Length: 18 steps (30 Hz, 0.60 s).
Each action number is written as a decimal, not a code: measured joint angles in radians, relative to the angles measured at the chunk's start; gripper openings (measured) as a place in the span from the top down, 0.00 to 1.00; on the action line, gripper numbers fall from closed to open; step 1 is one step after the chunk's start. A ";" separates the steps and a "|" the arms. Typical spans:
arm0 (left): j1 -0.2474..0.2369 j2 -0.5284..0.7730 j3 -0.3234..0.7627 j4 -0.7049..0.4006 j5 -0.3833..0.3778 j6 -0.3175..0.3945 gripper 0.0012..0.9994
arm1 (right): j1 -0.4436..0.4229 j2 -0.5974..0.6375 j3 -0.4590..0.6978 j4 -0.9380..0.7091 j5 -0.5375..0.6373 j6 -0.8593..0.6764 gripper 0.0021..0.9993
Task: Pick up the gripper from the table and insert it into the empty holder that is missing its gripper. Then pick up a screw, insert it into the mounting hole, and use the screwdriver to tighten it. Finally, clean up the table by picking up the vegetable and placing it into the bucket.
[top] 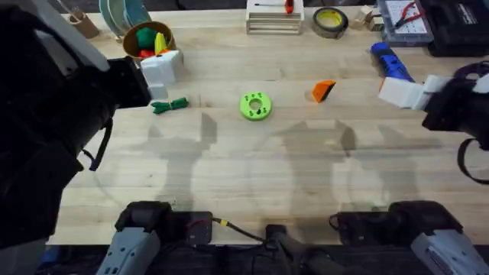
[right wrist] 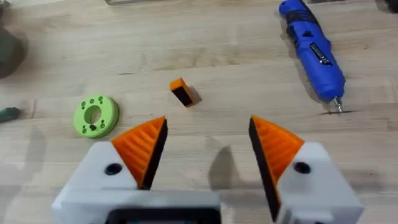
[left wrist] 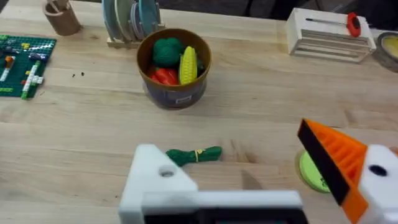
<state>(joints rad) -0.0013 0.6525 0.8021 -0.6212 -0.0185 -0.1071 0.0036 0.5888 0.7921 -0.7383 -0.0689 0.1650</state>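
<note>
Loose gripper lies on the bench between green disc and screwdriver. Right gripper jaws open, empty; left gripper open, holder bare. Centre the right jaws over the wedge, pinch its flat sides.

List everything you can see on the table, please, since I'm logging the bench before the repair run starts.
gripper: 1, orange, loose at mid-table, right of the disc
disc: 1, lime green with holes, table centre
vegetable: 1, dark green, left of the disc
bucket: 1, tan-brown, far left, holding red, yellow and green toy pieces
screwdriver: 1, blue, far right
tape roll: 1, yellow, far edge
white rack: 1, far edge, a red-handled tool on top
holder: 1, white, bare finger of the left pincer
left pincer: open, one orange pad, near the bucket and vegetable
right pincer: open, two orange pads, near the screwdriver
</note>
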 joint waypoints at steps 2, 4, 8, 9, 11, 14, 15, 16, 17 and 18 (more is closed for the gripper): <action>0.000 0.000 0.000 0.000 0.000 -0.004 0.01 | 0.000 0.000 0.000 0.000 0.000 0.000 0.15; 0.000 0.000 0.000 0.000 0.000 -0.006 0.01 | 0.000 0.000 0.000 0.000 0.000 0.000 0.15; 0.000 0.000 0.000 0.000 0.000 -0.007 0.00 | 0.000 0.000 0.000 0.000 0.000 0.000 0.15; 0.000 0.000 0.000 -0.005 0.000 -0.007 0.01 | 0.000 0.000 0.000 0.000 0.000 0.000 0.15; 0.000 0.000 0.000 -0.031 0.001 -0.007 0.01 | 0.000 0.000 0.000 0.000 0.000 0.000 0.15; 0.000 0.000 0.000 -0.053 0.017 -0.007 0.01 | 0.000 0.000 0.000 0.000 0.000 0.000 0.15; 0.000 0.000 0.000 -0.052 0.021 -0.007 0.01 | 0.000 0.000 0.000 0.000 0.000 0.000 0.15; 0.000 0.000 0.000 -0.051 0.024 -0.007 0.01 | 0.000 0.000 0.000 0.000 0.000 0.000 0.15; 0.000 0.000 0.000 -0.051 0.026 -0.007 0.01 | 0.000 0.000 0.000 0.000 0.000 0.000 0.15; 0.000 0.000 0.000 -0.051 0.027 -0.007 0.01 | 0.000 0.000 0.000 0.000 0.000 0.000 0.15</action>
<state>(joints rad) -0.0013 0.6526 0.8021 -0.6720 0.0087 -0.1139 0.0036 0.5888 0.7921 -0.7383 -0.0689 0.1650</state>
